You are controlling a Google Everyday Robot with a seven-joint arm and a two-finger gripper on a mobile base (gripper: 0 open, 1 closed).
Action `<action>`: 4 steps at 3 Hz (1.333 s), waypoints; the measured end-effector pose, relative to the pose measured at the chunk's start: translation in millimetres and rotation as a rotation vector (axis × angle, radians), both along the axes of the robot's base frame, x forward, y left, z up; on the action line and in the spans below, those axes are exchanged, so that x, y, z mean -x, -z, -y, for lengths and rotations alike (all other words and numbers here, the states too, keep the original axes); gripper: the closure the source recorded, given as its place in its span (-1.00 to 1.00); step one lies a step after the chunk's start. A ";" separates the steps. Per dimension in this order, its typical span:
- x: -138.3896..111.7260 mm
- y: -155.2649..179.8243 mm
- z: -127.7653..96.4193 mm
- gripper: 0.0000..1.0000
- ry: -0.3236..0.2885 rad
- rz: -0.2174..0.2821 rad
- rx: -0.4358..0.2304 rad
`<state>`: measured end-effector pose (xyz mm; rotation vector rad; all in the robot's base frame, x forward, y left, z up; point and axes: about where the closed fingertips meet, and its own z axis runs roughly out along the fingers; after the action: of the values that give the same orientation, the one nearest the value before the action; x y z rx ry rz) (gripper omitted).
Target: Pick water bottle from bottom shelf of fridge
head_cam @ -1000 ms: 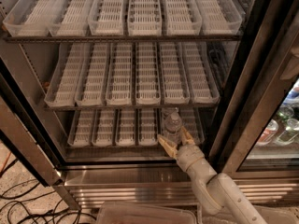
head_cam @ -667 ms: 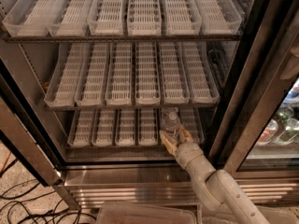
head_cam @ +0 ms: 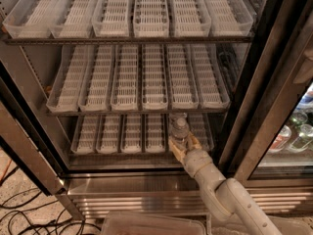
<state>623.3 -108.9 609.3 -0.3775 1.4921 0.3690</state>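
Against the earlier frames the gripper [head_cam: 184, 146] is much less open and is closing, still held at the foot of the water bottle [head_cam: 180, 128], which is kept upright at the front of the bottom shelf [head_cam: 122, 153]. Whether the bottle is clenched cannot be told. In the fridge [head_cam: 146, 192] three tray rows [head_cam: 146, 77] are counted. Six lane trays [head_cam: 132, 133] are counted on the lowest, with one bottle, placed in the fifth from the left.

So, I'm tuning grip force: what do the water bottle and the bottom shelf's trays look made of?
The water bottle has a see-through body, so probably thin clear plastic. The lane trays are matte white and slotted, likely moulded plastic. The gripper sits at the bottle's base, at the front of the bottom shelf.
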 end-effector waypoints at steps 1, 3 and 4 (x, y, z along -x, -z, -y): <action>5.4 -4.1 -0.8 1.00 -0.008 0.027 -0.014; 29.3 -31.4 -10.3 1.00 -0.049 0.128 -0.003; 43.0 -55.9 -24.3 1.00 -0.120 0.172 0.030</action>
<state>580.3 -84.6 665.2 -0.5115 1.3116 0.3991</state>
